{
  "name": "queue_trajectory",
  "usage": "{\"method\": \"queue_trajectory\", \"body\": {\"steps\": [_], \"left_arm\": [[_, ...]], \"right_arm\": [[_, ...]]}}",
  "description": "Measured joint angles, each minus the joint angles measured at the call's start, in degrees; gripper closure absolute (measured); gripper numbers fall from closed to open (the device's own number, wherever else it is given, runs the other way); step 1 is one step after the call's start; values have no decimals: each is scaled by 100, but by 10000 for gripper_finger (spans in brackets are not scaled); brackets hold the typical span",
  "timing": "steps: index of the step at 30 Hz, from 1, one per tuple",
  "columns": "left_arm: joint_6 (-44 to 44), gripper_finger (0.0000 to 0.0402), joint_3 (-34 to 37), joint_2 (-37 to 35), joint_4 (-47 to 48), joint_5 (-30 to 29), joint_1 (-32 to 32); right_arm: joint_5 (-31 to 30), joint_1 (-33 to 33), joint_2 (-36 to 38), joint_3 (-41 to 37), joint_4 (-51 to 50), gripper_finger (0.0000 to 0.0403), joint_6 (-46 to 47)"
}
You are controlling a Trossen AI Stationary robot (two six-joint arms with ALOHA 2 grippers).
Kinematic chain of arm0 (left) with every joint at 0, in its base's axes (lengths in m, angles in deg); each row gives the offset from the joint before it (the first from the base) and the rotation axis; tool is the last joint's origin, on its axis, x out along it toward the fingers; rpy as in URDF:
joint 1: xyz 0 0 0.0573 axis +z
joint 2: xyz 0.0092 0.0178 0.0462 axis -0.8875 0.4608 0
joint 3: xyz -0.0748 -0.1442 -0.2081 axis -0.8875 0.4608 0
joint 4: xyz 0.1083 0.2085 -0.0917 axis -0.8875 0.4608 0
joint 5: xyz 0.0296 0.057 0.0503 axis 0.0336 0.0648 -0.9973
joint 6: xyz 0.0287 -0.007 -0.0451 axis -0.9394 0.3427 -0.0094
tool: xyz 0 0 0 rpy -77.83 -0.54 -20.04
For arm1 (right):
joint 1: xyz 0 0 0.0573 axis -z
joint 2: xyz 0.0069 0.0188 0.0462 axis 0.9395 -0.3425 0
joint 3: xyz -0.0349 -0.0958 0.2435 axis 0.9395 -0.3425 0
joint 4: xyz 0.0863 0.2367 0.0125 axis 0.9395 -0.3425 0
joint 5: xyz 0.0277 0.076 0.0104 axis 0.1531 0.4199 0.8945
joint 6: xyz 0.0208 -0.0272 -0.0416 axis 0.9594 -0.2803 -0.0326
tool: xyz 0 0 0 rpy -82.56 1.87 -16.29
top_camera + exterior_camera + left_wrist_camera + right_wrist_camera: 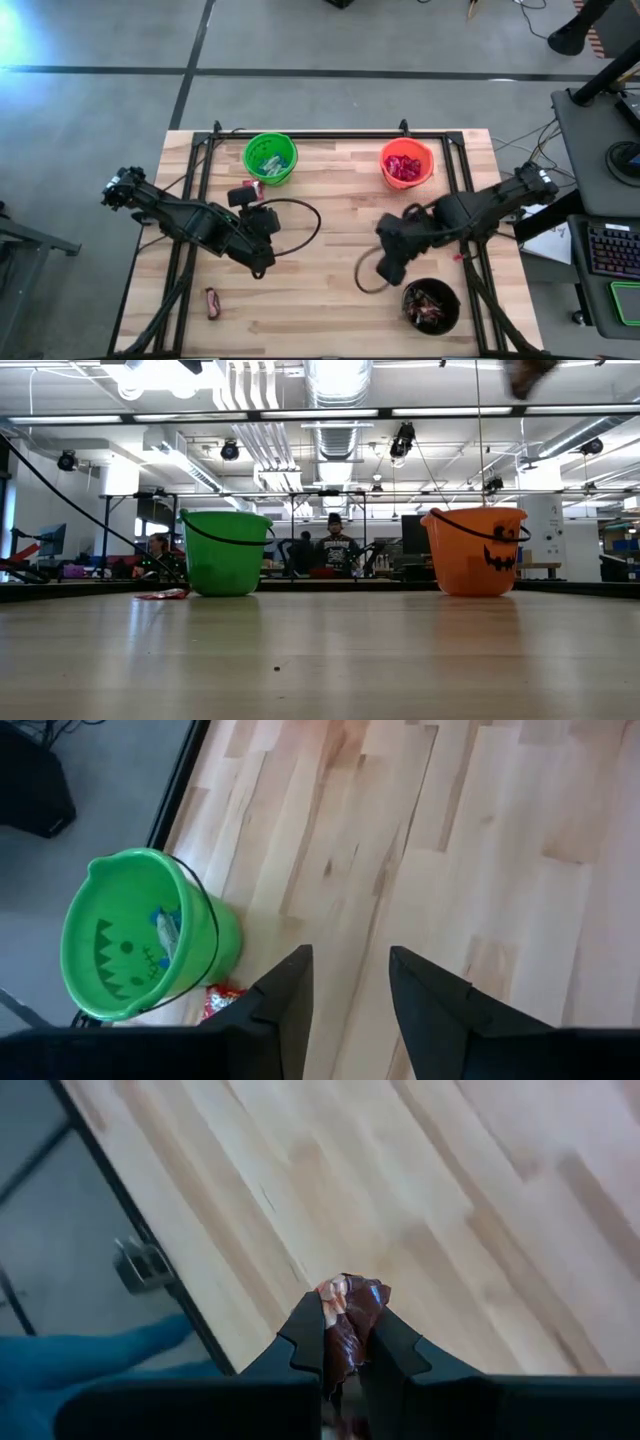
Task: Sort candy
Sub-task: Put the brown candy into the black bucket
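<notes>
Only the right wrist view showed the right gripper (345, 1342) pinching a dark brown candy (352, 1320). The left gripper (350, 982) stood parted and empty near the green bucket (130, 935).

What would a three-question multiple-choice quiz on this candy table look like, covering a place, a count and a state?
1. Where does the red packet lie?
A. beside the green bucket
B. inside the orange bucket
C. inside the black bucket

2. How many buckets stand on the table?
A. two
B. three
C. four

3. What does the right gripper hold?
A. nothing
B. a blue-and-white bar
C. a dark brown candy

Answers:
1 A, the packet rests on the wood against the green bucket.
2 B, green, orange and black show from above.
3 C, its fingers pinch a brown wrapper; the left gripper stands open and empty.
</notes>
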Motion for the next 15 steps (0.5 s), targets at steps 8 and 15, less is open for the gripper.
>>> {"method": "queue_trajectory", "body": {"steps": [8,15], "left_arm": [[-18,286,0,0,60,7,0],[-97,286,1,0,62,15,0]], "right_arm": [[6,-1023,11,0,-590,381,1325],[-120,-1928,4,-17,-771,381,2690]]}}
